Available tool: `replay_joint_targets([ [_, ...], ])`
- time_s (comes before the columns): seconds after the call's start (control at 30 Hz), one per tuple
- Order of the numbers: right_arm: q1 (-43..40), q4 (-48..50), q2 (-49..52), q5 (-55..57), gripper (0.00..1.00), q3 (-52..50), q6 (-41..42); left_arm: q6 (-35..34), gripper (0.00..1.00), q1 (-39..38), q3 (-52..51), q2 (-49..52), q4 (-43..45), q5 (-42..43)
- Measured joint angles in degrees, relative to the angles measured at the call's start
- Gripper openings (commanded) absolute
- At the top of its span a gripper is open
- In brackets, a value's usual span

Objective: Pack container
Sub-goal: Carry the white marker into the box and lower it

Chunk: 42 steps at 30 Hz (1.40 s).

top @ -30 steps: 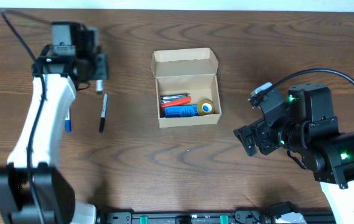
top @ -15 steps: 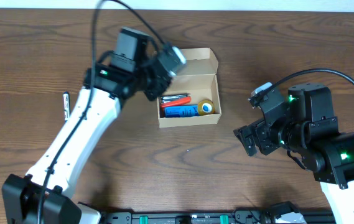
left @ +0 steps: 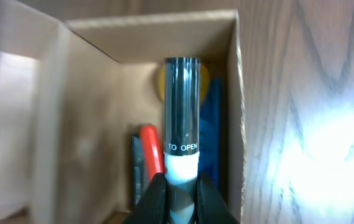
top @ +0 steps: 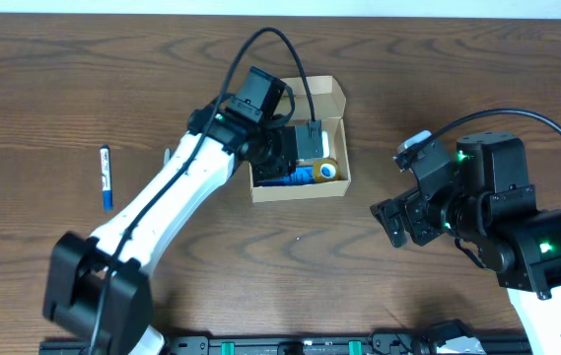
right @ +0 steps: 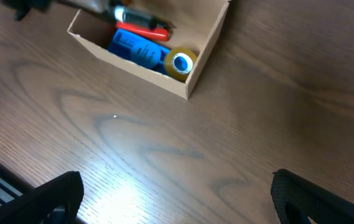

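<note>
The container (top: 300,191) is a small tan cardboard box with its flap lid open toward the far side, at the table's middle. It holds a blue item (top: 295,177), a red item and a yellow roll (top: 328,170). My left gripper (top: 298,148) is over the box, shut on a black marker (left: 181,112) that points into the box (left: 89,124); its fingers (left: 181,200) clamp the marker's white end. My right gripper (top: 398,223) is open and empty, high over bare table right of the box. The right wrist view shows its fingers (right: 177,199) and the box (right: 133,70).
A blue-and-white marker (top: 105,176) lies on the wood table at the far left. The left arm stretches diagonally from the front left to the box. The right arm's body fills the front right corner.
My left arm has swung from the far left of the table over to the box, carrying the black marker that lay on the table. The right arm has not moved.
</note>
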Motion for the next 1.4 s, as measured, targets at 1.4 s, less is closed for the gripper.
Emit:
replay_joint_targets([
  [1.4, 0.00, 0.02, 0.00, 0.00, 0.99, 0.00, 0.02, 3.04, 0.06, -5.03, 0.00, 6.34, 2.40, -3.67],
])
